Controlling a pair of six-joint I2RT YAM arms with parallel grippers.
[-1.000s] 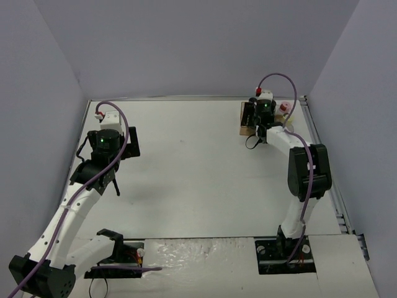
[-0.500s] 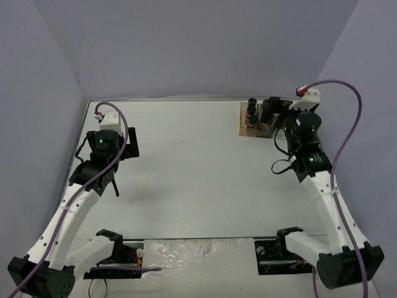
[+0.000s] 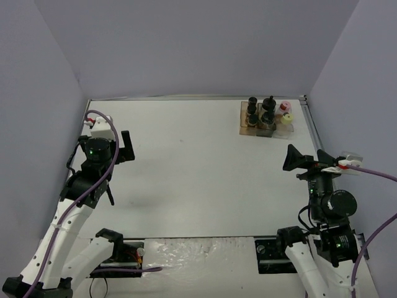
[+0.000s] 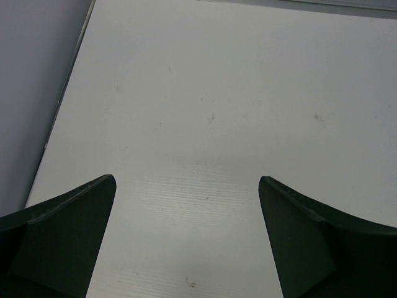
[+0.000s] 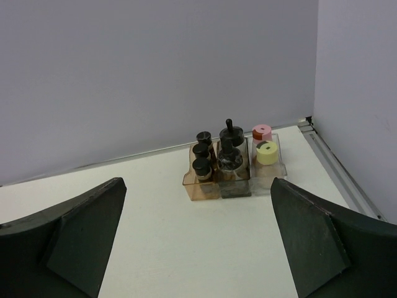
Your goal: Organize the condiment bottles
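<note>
The condiment bottles stand in a three-compartment tray [image 3: 245, 128] at the table's far right. In the right wrist view, three black-capped jars [image 5: 201, 165] fill the amber compartment [image 5: 201, 189]. Two black-topped bottles with knobs [image 5: 227, 158] stand in the grey one. A pink-capped jar [image 5: 261, 131] and a yellow-capped jar [image 5: 267, 153] stand in the clear one. My right gripper [image 5: 198, 181] is open and empty, well short of the tray and facing it; it also shows in the top view [image 3: 308, 158]. My left gripper [image 4: 187, 179] is open and empty over bare table at the left [image 3: 124, 147].
Lilac walls close in the table on the left, back and right. A metal rail [image 5: 338, 164] runs along the right edge just beyond the tray. Purple cables [image 3: 372, 174] trail from both arms. The arm bases sit at the near edge.
</note>
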